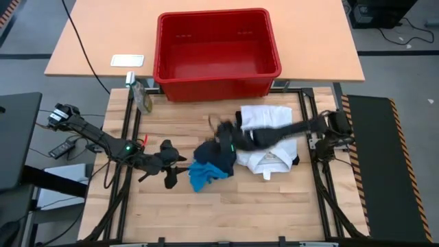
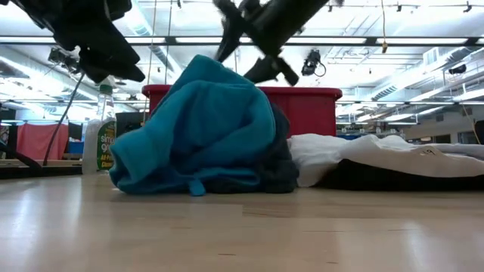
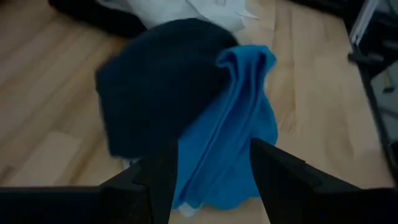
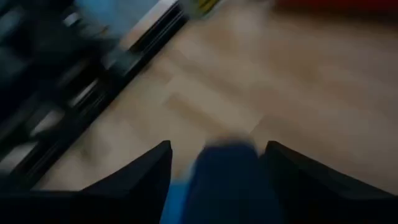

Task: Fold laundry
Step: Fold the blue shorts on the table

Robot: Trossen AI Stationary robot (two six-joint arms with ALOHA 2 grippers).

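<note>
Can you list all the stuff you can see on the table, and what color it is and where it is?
blue piece: one, bright blue, crumpled mid-table, against the dark garment.
dark garment: one, black or navy, bunched just behind the blue piece.
white garment: one, white, lying flat toward the right side, with black cloth showing at its edge.
basket: one, red, empty, at the far edge of the wooden table.
spray bottle: one, clear with a white top, left of the basket.
white card: one, on the far tan tabletop.
left gripper: one, dark, jaws apart, just left of the blue piece.
right gripper: one, dark, jaws apart, above the dark garment.
</note>
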